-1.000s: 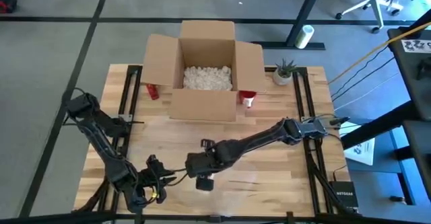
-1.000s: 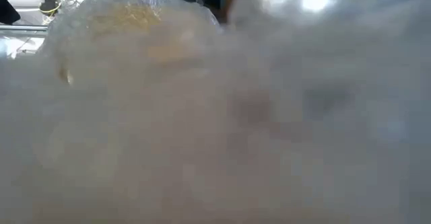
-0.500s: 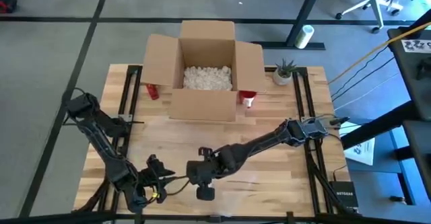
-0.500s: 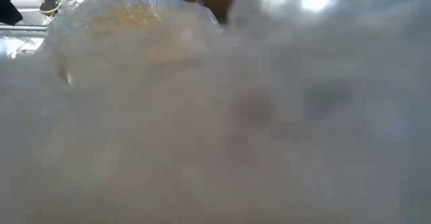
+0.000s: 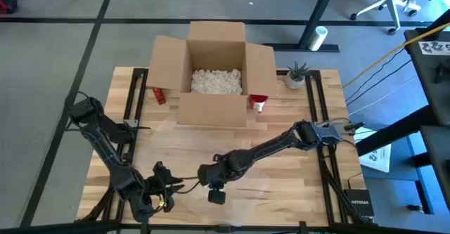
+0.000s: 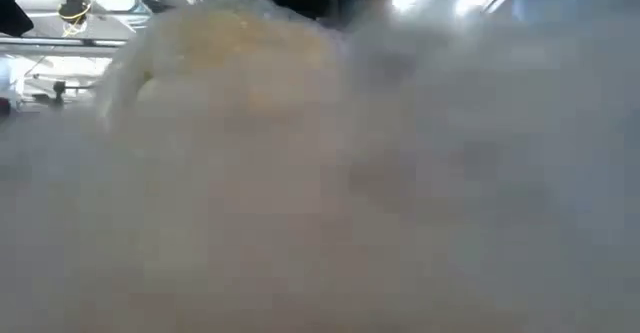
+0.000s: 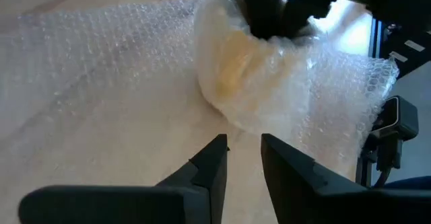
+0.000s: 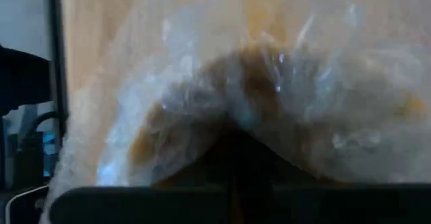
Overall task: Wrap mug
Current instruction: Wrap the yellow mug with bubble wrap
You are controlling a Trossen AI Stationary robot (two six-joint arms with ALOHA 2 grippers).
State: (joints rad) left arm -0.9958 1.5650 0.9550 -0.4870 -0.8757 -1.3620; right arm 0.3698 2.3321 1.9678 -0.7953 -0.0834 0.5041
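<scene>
**Right gripper on the bubble-wrapped mug at the desk's near edge**

The mug (image 7: 232,72), a yellowish shape, sits bundled in bubble wrap (image 7: 87,56) on the wooden desk (image 5: 281,192), near its front edge. The right gripper (image 7: 273,19) comes down onto the top of the bundle, pinching the gathered wrap. The left gripper (image 7: 242,158) sits low just beside the bundle, its fingers (image 7: 212,167) slightly spread with nothing between them. At the desk's far side stands an open cardboard box (image 5: 218,72), with a small potted plant (image 5: 296,74) beside it.
</scene>
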